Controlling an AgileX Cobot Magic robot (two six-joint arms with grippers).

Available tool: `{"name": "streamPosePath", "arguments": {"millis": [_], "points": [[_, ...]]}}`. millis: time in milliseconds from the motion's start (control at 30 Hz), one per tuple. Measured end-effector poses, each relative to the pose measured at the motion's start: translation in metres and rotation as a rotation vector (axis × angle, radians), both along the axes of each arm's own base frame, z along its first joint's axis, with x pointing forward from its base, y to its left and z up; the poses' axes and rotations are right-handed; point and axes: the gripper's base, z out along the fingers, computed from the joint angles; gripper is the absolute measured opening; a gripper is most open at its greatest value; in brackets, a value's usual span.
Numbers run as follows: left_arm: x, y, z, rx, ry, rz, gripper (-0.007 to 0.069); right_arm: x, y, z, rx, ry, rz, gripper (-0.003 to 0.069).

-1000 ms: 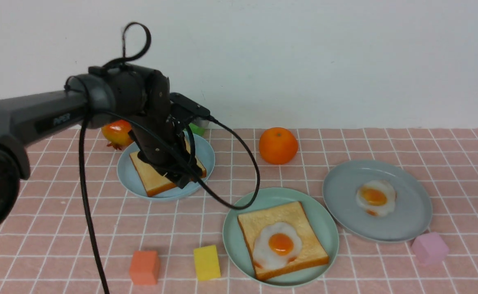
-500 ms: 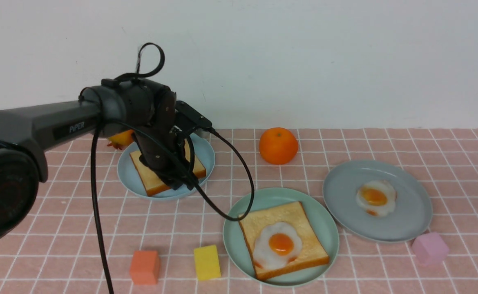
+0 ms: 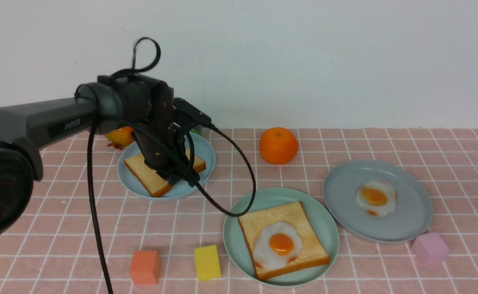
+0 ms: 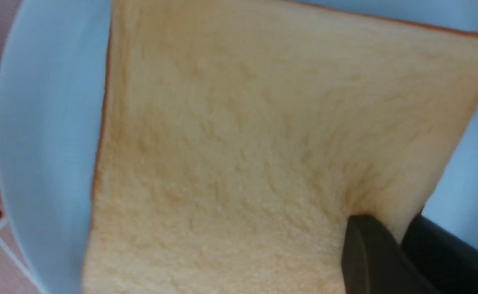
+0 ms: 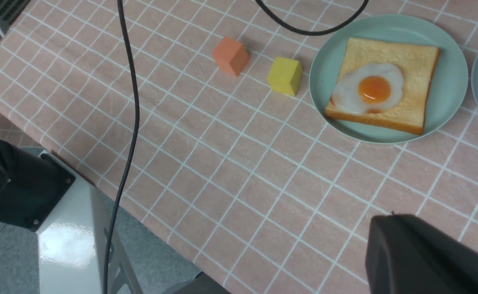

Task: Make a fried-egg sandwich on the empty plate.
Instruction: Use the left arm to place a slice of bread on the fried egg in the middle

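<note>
Half hidden, the left gripper (image 4: 382, 232) pinches one side of the spongy toast slice (image 4: 239, 143); the right gripper (image 5: 423, 253), cut off, is closed. The glossy fried egg (image 3: 278, 245) tops toast (image 3: 263, 220) on the mint-green plate (image 3: 324, 228) well in from the front edge of the table (image 3: 59, 245).

Brightly, evenly lit from above. Only soft, faint shadows beside the orange cube (image 3: 144, 267) and under the plate (image 3: 329, 220) rim. Small glints on the egg (image 5: 367, 92) and white frame (image 5: 65, 243). Blurred: near-left arm (image 3: 2, 192), cable loop (image 3: 158, 53), close-up toast (image 4: 243, 143).
</note>
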Motion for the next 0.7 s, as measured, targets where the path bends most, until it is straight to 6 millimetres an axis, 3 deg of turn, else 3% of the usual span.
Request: {"name": "streamPosePath", "arguments": {"millis": [67, 267, 400, 533, 633, 700], "points": [[-0.003, 0.000, 0.010, -0.016, -0.006, 0.005, 0.0086, 0.000, 0.000, 0.000, 0.003, 0.005, 0.003, 0.0010], [-0.027, 0.003, 0.079, -0.111, -0.057, 0.025, 0.0083, -0.001, 0.001, 0.000, 0.006, 0.010, 0.005, 0.0011], [-0.059, -0.002, 0.125, -0.188, -0.070, 0.006, 0.0083, 0.002, -0.005, -0.002, -0.054, -0.009, -0.035, 0.0013], [-0.110, -0.035, 0.147, -0.209, -0.078, -0.121, 0.0082, 0.007, -0.015, -0.004, -0.105, -0.032, -0.126, 0.0015], [-0.153, -0.079, 0.139, -0.213, -0.039, -0.273, 0.0078, 0.005, -0.028, -0.002, -0.089, -0.077, -0.176, 0.0015], [-0.172, -0.104, 0.127, -0.203, -0.017, -0.357, 0.0074, 0.001, -0.036, -0.002, -0.063, -0.089, -0.199, 0.0015]]}}
